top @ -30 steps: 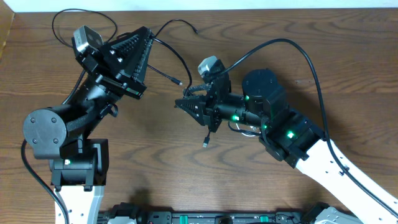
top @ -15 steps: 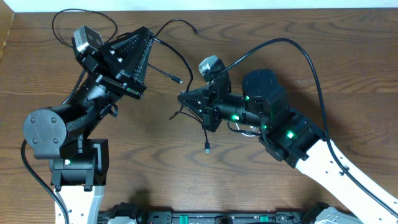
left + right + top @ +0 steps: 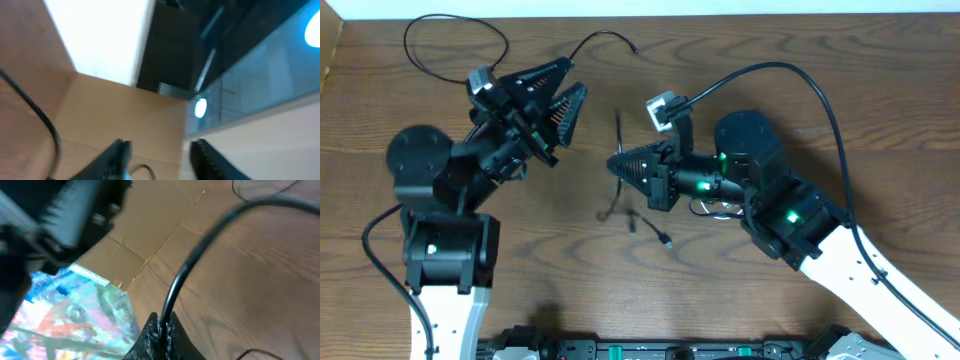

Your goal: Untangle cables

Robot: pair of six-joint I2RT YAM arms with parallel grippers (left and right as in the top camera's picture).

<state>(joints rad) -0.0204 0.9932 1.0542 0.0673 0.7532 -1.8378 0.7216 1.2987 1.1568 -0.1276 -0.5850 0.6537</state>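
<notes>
My right gripper (image 3: 616,166), fingers pressed together, pinches a thin black cable (image 3: 186,272) partway along its run. The slack curls onto the table (image 3: 820,60) just beside the right gripper, on the side nearer my base. My left gripper (image 3: 577,74), spread and empty, hangs near it on the far-left side. A second black cable (image 3: 450,16) loops well beyond. I count two black cables and can pick out a white one partly hidden under my right arm. They look light, limp and probably slippery, so they are best taken close to a plug.

Robotics lab: wooden table (image 3: 900,120), bench-mounted robot arms (image 3: 440,190)
</notes>
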